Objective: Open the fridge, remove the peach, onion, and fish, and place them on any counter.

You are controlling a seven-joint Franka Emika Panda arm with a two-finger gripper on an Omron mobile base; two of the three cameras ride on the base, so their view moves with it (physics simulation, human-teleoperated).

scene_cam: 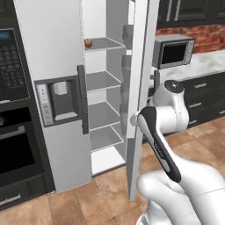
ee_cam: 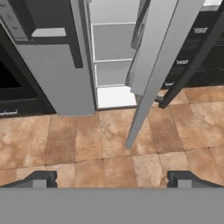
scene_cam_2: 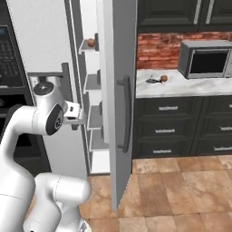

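On your left the fridge (scene_cam: 52, 52) stands with one door swung open, and a small round reddish thing (scene_cam: 88, 42), maybe the peach, sits on the top shelf (scene_cam: 105, 44). Your gripper (ee_cam: 112, 179) is in front of the open fridge with its fingers spread wide and nothing between them. To the right, the fish (scene_cam_2: 153, 80) and a little round brown thing (scene_cam_2: 164, 78) lie on the counter (scene_cam_2: 181, 86); the round fruit looks light, smooth and easy to bruise, so take it gently around its middle.

even, flat rendered light; soft shadows, slight blur
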